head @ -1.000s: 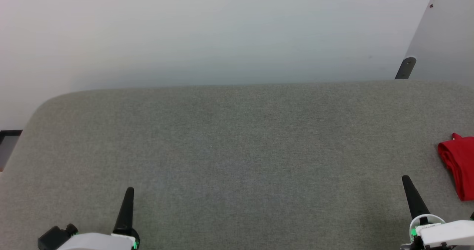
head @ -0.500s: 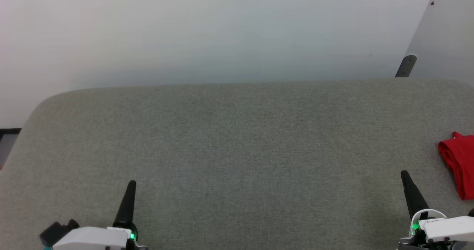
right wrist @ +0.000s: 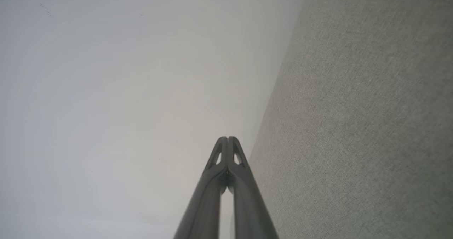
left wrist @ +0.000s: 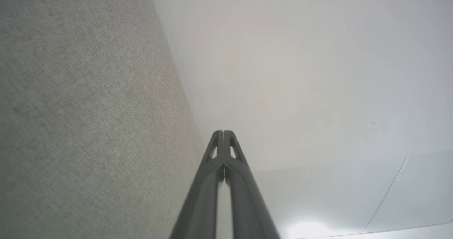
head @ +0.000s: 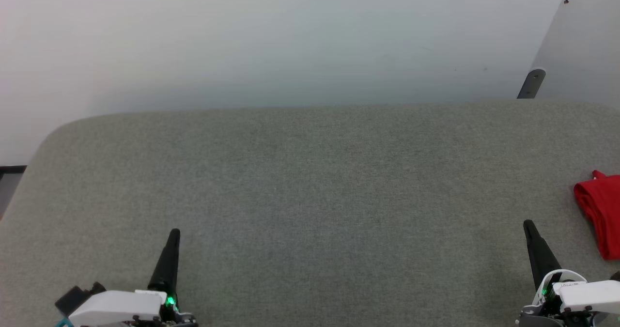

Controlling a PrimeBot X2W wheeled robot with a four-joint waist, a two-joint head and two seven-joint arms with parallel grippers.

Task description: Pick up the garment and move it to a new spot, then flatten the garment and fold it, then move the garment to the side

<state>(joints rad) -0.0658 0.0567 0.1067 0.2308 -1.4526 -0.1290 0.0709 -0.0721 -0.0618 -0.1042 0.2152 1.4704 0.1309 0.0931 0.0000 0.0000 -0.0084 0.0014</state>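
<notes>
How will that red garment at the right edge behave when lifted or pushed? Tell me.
The red garment lies folded in a neat, flat packet, but it will probably hang floppy from a pinch. It looks thin, so likely light. Pushed across the grey woven surface, it would probably bunch rather than slide.

Bright, even light, faint soft shadows, sharp focus, small glare patch

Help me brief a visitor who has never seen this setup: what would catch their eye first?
The red garment stands out at once, neatly folded at the right edge of the head view on the grey fabric surface and partly cut off by the frame. Next come the left gripper and the right gripper, low in that view, both shut and holding nothing.
</notes>
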